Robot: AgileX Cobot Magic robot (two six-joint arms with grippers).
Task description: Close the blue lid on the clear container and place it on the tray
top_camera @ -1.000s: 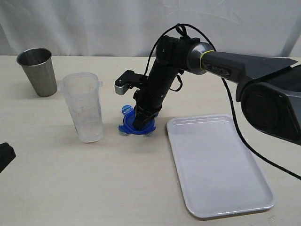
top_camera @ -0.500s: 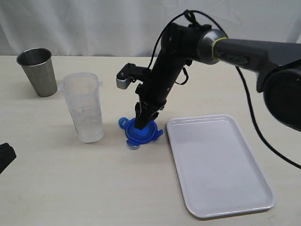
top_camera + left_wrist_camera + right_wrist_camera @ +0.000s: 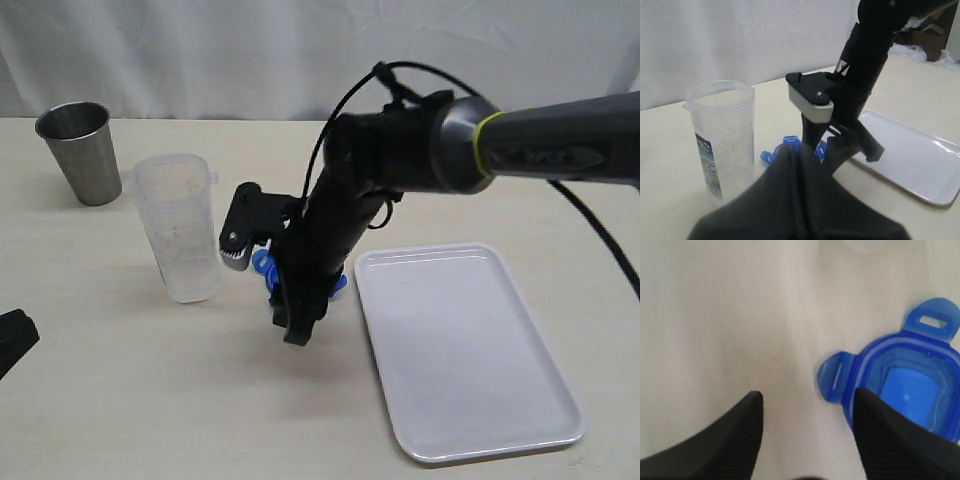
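The right arm [image 3: 340, 220] hid most of the blue lid [image 3: 262, 264], only tabs peeking out. The left tool [image 3: 796, 160] showed as a dark blur, its jaws indistinct.

A blue plastic four-tab lid [image 3: 910, 385] lies flat on the desk [image 3: 150, 400] between the upright clear plastic container [image 3: 180, 230] and the white rectangular tray [image 3: 470, 370].

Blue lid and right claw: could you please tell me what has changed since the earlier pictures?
The right claw, earlier shut down on the blue lid, opened and moved nearer the camera in the exterior view. The lid slid slightly toward the tray. The clear container and tray stayed put.
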